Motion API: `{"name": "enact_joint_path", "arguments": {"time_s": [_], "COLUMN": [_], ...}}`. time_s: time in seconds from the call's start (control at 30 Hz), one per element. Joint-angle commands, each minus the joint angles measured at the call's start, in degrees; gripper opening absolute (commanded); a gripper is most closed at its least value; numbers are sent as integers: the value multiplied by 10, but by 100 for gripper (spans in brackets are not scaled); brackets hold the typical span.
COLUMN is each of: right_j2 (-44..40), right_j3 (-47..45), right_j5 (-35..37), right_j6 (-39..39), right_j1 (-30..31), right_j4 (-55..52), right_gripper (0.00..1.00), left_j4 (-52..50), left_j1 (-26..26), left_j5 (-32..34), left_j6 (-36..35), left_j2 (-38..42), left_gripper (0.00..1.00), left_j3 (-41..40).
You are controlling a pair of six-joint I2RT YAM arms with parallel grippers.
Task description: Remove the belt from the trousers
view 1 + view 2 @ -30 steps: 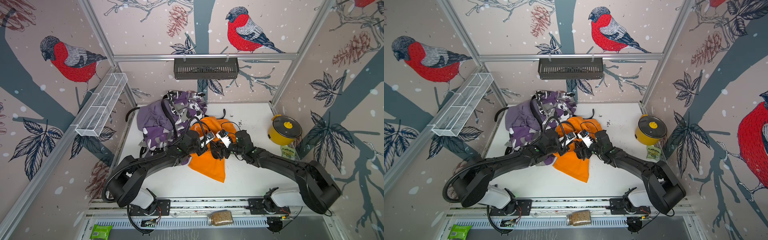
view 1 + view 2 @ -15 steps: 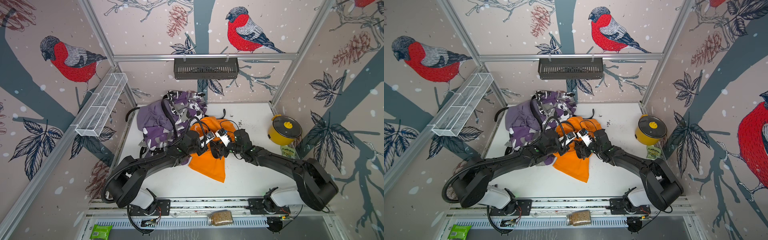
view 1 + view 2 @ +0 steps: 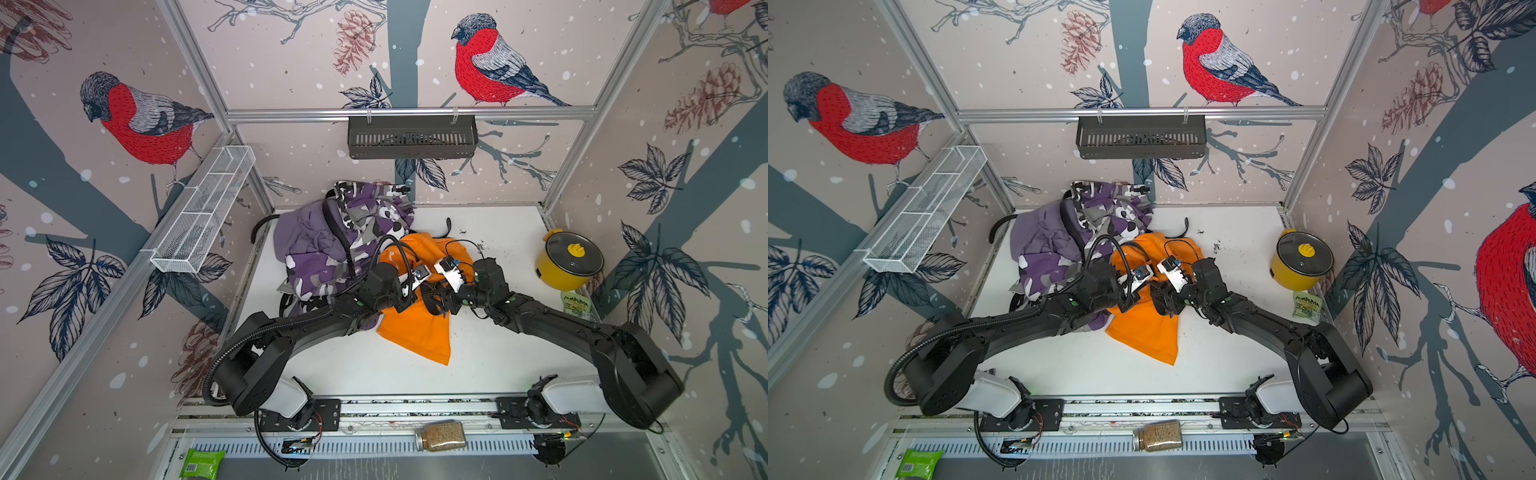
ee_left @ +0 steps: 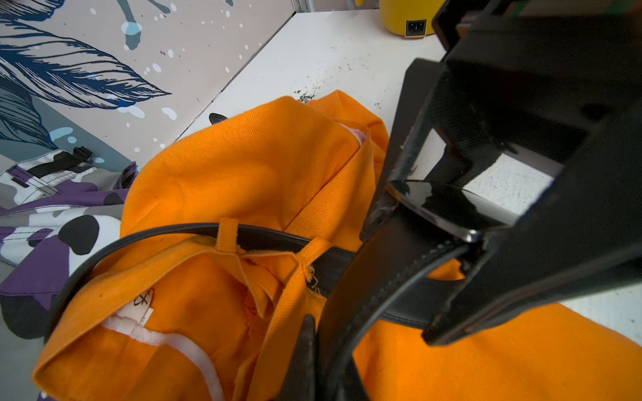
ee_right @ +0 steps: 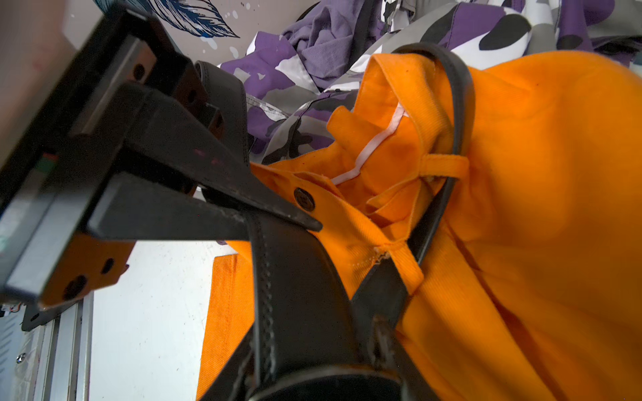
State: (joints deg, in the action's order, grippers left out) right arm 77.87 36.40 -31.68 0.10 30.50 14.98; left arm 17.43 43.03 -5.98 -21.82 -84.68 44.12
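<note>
- The left gripper has its fingers pinched tight on the strap of the black belt, right beside the dark button on the waistband.
- The right gripper has a finger on each side of the belt's glossy buckle, clasping it. The stitched strap runs out from between them.
- The two grippers face each other closely over the waistband, almost touching in both top views.
- From the grasped part, the belt curves around the open waistband of the orange trousers. It is threaded under two orange belt loops, both seen in each wrist view.
- The orange trousers lie crumpled on the middle of the white table, with one leg spread toward the front rail.
- Touching them on the robot's left and toward the back wall is a heap of camouflage trousers and lilac trousers, with a black strap across it.
- A yellow pot with a glass lid stands by the robot's right wall, well apart from the clothes, and a small green packet lies just in front of it.
- A black slotted basket hangs on the back wall and a white mesh rack on the left wall.
- A jar of grains lies on the front rail.
</note>
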Motion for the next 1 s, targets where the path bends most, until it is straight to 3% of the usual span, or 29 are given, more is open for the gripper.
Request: {"name": "enact_joint_path", "arguments": {"time_s": [0.0,0.3,0.37,0.47,0.5,0.6,0.63,0.8,0.97], "right_j2": [-6,-32,-27,-7,-2,-8,-14,-24,-20], "right_j3": [-2,-25,-15,13,17,-2,-8,-8,0], "right_j5": [4,4,4,48,59,66,67,76,111], "right_j6": [0,30,14,-23,-28,-15,-11,-9,-14], "right_j1": [-18,-76,-59,16,30,40,41,52,73], "right_j4": [-48,-58,-69,-87,-83,-32,-16,-1,1], "right_gripper": [0,0,0,1,9,49,57,71,73], "left_j4": [2,7,2,-10,-7,6,8,10,15], "left_j1": [-13,-29,-30,-24,-16,-3,-1,0,1], "left_j5": [126,194,175,89,89,76,72,64,57], "left_j6": [3,-3,-5,-26,-21,-22,-22,-20,-15], "left_j2": [6,20,29,39,40,45,46,47,45], "left_gripper": [0,0,0,0,0,0,0,0,0], "left_j3": [-6,-20,-19,-12,-11,-18,-20,-26,-24]}}
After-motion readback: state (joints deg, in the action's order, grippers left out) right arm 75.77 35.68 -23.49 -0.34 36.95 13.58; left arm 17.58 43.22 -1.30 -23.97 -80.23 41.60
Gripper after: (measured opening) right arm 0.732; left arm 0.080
